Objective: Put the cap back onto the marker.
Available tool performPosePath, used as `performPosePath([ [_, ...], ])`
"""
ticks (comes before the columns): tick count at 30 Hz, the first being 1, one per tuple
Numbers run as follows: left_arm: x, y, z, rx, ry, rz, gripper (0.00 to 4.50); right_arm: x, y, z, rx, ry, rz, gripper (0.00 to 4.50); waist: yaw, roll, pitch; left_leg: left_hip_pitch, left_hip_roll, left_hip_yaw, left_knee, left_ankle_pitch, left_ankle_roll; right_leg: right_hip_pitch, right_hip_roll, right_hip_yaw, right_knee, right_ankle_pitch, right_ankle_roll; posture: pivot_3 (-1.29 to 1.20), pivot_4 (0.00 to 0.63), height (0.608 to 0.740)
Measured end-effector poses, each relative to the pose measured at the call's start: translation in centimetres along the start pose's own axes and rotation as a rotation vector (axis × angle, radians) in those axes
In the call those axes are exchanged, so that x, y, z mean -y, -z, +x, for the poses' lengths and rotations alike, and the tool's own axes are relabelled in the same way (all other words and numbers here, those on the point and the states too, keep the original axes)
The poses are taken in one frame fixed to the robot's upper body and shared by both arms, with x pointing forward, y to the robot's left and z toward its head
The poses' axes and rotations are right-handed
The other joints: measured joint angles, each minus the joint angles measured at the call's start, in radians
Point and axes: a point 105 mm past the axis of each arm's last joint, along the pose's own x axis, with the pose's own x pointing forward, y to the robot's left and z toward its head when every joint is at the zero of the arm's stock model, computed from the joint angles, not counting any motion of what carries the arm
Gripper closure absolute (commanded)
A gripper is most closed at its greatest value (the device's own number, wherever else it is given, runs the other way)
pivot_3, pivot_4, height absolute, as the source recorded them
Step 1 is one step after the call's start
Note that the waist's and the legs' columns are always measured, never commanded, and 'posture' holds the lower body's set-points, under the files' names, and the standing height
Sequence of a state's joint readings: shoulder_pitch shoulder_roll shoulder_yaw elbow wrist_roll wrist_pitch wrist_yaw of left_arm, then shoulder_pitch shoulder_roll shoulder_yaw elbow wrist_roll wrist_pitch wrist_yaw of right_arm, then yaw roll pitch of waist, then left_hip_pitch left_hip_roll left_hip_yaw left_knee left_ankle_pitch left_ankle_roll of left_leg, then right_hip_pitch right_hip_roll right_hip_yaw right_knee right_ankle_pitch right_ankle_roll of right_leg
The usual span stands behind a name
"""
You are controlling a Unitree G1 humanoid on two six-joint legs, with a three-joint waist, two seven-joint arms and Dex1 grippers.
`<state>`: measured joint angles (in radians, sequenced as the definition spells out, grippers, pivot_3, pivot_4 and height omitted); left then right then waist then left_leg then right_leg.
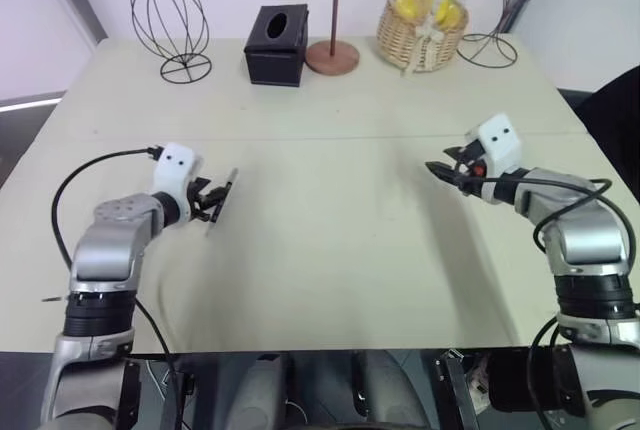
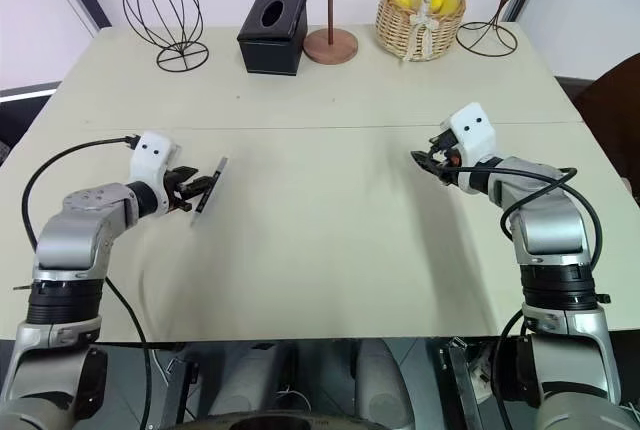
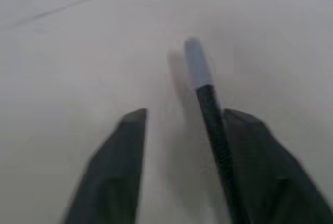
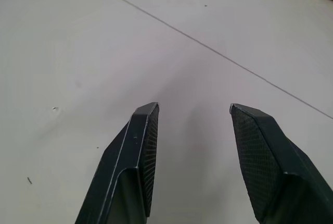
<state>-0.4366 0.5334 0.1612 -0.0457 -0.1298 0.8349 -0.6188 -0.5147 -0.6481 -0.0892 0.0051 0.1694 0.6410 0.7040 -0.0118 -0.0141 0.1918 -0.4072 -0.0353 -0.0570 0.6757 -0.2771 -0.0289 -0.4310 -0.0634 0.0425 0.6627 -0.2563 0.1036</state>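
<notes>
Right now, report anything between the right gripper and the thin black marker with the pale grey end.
Nothing visible: bare beige table separates the right gripper from the marker, which lies in the open left gripper.

A staged home-like tabletop: beige table (image 1: 330, 150), tissue box (image 1: 276, 45), fruit basket (image 1: 422, 35), wire ornaments (image 1: 172, 25).

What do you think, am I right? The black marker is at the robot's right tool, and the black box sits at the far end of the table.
Not quite. The marker is at the left tool, not the right tool, which has nothing between its fingers. The right eye view shows this. The black box does sit at the far end of the table.
</notes>
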Motion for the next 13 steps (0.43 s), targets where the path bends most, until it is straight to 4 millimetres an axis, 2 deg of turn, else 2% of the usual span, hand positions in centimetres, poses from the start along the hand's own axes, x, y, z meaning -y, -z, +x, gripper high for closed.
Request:
performPosePath([
  [1,-0.1,-0.2,-0.1,0.012,-0.003,-0.002,0.04,0.0,0.0,0.0,0.001,-0.001,-0.002,2.26,0.000,0.000,0.000,0.000,0.000,0.000,0.000,0.000,0.000,0.000,0.000,0.000,0.000,0.000,0.000,0.00,0.150,0.740],
  [5,-0.7,-1.5,-0.4,0.062,-0.016,0.014,0.04,0.2,0.0,0.1,0.002,0.006,-0.001,2.26,-0.001,0.000,0.000,0.000,0.000,0.000,0.000,0.000,0.000,0.000,0.000,0.000,0.000,0.000,0.000,0.00,0.150,0.740],
  [7,-1.3,-2.9,-0.8,0.105,-0.021,0.010,0.04,0.3,0.1,0.1,0.000,0.014,0.003,2.26,-0.002,0.000,0.000,0.000,0.000,0.000,0.000,0.000,0.000,0.000,0.000,0.000,0.000,0.000,0.000,0.00,0.150,0.740],
  [11,-5.0,-5.2,-3.6,0.171,-0.107,0.041,0.04,0.8,0.3,-0.2,0.004,0.050,0.024,2.26,-0.008,0.000,0.000,0.000,0.000,0.000,0.000,0.000,0.000,0.000,0.001,0.000,0.000,0.000,0.000,0.00,0.150,0.740],
  [13,-6.5,-5.4,-4.6,0.174,-0.149,0.050,0.04,1.2,0.7,-0.5,-0.001,0.072,0.036,2.26,-0.006,0.000,0.000,0.000,0.000,0.000,0.000,0.000,0.000,0.000,0.001,0.000,0.000,0.000,0.000,0.00,0.150,0.740],
])
